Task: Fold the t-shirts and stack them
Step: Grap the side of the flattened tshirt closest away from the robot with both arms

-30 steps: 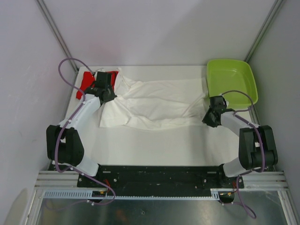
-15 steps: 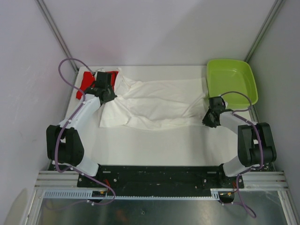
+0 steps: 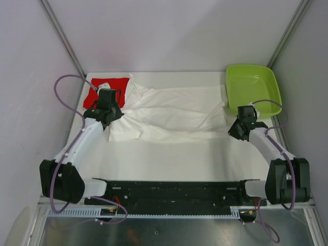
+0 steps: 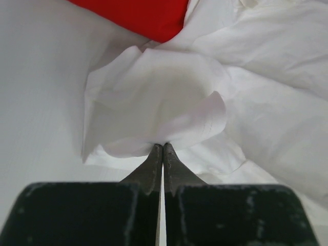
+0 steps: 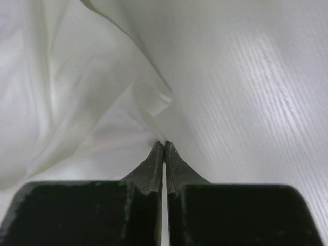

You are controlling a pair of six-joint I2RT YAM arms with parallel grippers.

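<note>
**White shirt strung between both pinches**

Left gripper (image 4: pixel 163 146): fingers together, clamped on a bunched edge of the white shirt (image 3: pixel 174 113), which puffs up just ahead of the tips. Right gripper (image 5: pixel 164 143): fingers together too, with a thin fold of the same shirt running into the tips; we judge it pinched. So the shirt lies between the two pairs of fingers. Its long axis runs from one pinch to the other, each arm on its own end. The red shirt (image 4: pixel 143 15) sits just beyond the left tips, touching the white cloth, well apart from the right ones. We judge the coming fold turns on both ends travelling together across that axis.
</note>
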